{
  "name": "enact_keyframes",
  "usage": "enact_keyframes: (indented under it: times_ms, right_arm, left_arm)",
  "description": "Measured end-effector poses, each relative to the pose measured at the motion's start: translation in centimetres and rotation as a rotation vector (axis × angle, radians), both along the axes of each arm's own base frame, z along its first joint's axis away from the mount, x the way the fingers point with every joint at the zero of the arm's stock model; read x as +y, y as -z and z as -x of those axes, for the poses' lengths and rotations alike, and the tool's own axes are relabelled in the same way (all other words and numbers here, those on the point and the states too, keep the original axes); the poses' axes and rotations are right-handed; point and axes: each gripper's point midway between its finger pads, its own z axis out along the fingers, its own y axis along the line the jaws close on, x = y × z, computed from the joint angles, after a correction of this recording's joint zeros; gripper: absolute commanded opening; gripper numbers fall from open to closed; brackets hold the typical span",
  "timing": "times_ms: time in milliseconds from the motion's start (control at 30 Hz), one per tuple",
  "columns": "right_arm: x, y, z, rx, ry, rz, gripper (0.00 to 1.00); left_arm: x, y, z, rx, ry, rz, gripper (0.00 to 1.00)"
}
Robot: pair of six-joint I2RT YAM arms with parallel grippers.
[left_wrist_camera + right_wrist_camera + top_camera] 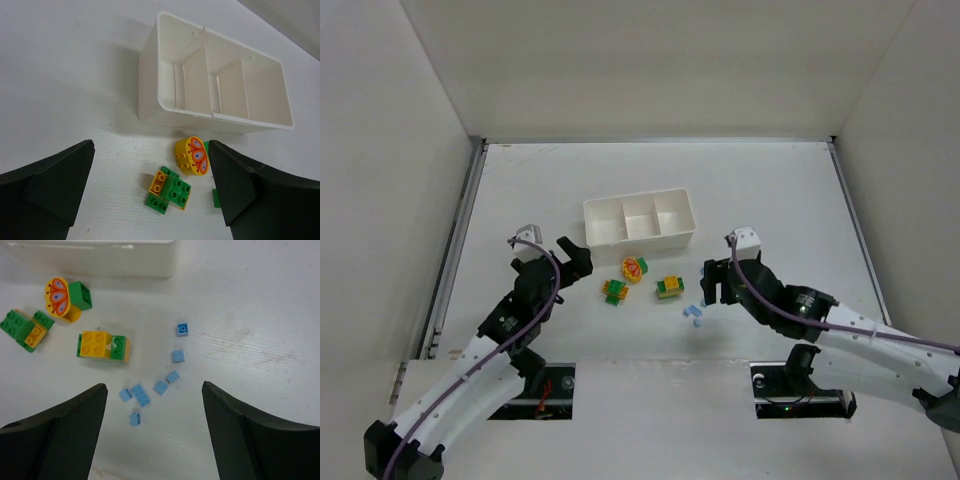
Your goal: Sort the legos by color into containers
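The white three-compartment tray stands at the table's middle, all compartments bare; it also shows in the left wrist view. In front of it lie a yellow round brick with a red butterfly joined to green, a green and orange cluster, and a yellow and green cluster. Several tiny pale blue bricks lie scattered. My left gripper is open to the left of the green and orange cluster. My right gripper is open above the blue bricks.
White walls enclose the table on three sides. A metal rail runs along the left edge. The arm bases sit at the near edge.
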Motion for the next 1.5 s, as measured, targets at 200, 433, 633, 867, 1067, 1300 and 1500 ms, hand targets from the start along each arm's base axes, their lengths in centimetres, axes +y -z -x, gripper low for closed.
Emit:
enact_keyframes:
  times_ms: [200,433,633,867,1067,1300,1500]
  right_arm:
    - [2.4,1.2,1.3,0.015,-0.14,0.112,0.31]
    - [5.0,4.2,2.7,0.063,-0.298,0.264,0.53]
    - [5.0,6.6,2.8,0.103,-0.362,0.375,0.9]
    - [6.0,6.8,1.0,0.119,-0.397,0.4,1.0]
    - [7.6,7.5,-0.7,0.123,-0.465,0.459,1.0]
    - [8.9,8.2,-2.4,0.142,-0.543,0.49,0.99]
    - [9.1,9.7,-3.3,0.19,-0.598,0.5,0.96]
  left_arm:
    - [-0.4,-1.0,-1.0,-0.027,-0.01,0.001,1.0]
    - [-0.7,-2.6,-3.6,-0.08,-0.066,0.009,1.0]
    - [-1.3,-5.1,-4.6,-0.197,-0.053,0.065,0.55]
    - [-1.0,-5.4,-4.6,-0.272,-0.007,0.071,0.36]
    - [-1.3,-4.8,-4.6,-0.27,0.012,0.079,0.44]
    - [-0.9,-4.6,-4.6,-0.273,0.002,0.093,0.46]
    - [-0.5,-4.9,-4.6,-0.286,-0.013,0.109,0.47]
